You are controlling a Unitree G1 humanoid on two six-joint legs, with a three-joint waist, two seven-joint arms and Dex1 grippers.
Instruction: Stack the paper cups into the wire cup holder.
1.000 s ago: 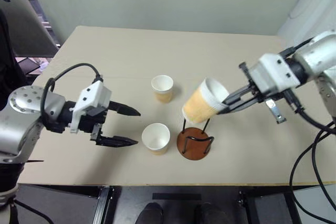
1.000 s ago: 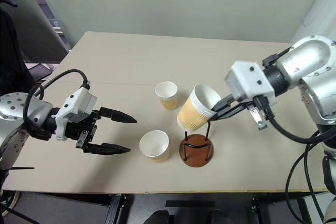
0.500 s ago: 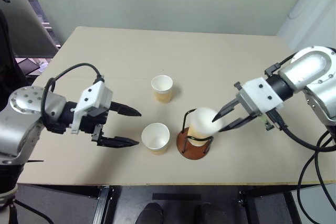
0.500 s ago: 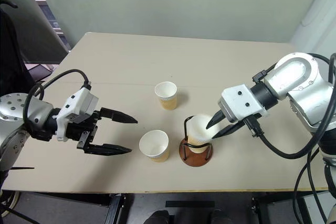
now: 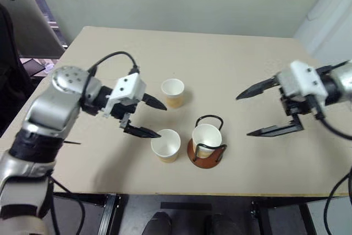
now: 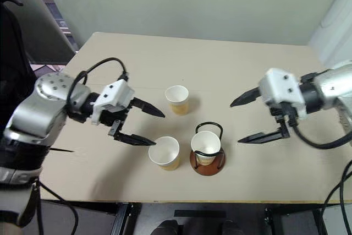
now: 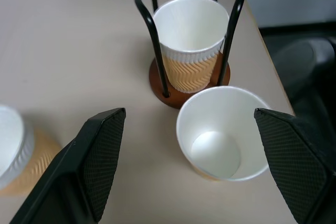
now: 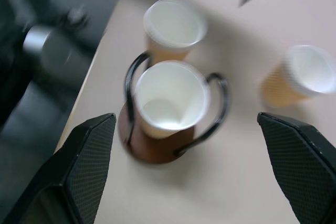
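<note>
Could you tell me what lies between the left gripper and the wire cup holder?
One loose paper cup stands upright on the table between the open left gripper and the wire cup holder, seen in both eye views and the left wrist view.

Wire cup holder (image 5: 207,146): black wire loops on round reddish-brown base, lower centre of head view, near table's front edge. One paper cup (image 5: 207,138) seated upright inside it, mouth up. Second cup (image 5: 165,145) upright just left of holder, not touching. Third cup (image 5: 172,92) upright further back, centre frame, apart from both.
</note>
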